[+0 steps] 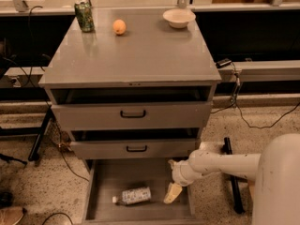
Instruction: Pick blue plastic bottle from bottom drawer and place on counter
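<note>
The blue plastic bottle [134, 195] lies on its side in the open bottom drawer [107, 178], white cap pointing left. My gripper [172, 192] hangs inside the drawer near its right wall, just right of the bottle and apart from it. It holds nothing that I can see. The counter [140, 55] is the glossy grey top of the cabinet above.
On the counter stand a green can [84, 16], an orange fruit [119, 26] and a white bowl [179, 18]. The two upper drawers [132, 115] stick out slightly above the bottom one. My white arm [225, 165] reaches in from the right. Cables lie on the floor.
</note>
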Action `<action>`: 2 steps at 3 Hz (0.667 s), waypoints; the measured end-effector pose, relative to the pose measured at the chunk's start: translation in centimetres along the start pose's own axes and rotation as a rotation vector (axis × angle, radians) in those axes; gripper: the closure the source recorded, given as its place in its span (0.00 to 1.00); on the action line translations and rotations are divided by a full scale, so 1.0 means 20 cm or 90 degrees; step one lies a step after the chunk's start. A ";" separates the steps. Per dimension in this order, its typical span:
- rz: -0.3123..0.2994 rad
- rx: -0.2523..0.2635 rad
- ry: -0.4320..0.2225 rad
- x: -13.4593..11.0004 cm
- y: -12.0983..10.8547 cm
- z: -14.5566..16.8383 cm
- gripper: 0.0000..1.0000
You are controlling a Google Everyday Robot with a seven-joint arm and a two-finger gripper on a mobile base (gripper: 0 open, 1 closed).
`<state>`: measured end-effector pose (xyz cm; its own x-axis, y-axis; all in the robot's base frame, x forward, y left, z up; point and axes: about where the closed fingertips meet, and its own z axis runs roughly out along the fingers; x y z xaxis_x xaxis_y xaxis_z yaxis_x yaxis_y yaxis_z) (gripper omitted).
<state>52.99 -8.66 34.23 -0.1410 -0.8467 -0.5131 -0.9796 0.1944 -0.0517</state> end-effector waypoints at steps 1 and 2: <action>-0.013 -0.033 -0.011 0.06 -0.06 0.29 0.00; -0.014 -0.037 -0.015 0.06 -0.05 0.31 0.00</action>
<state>54.74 -6.89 28.40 -0.1172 -0.8385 -0.5322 -0.9891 0.1467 -0.0133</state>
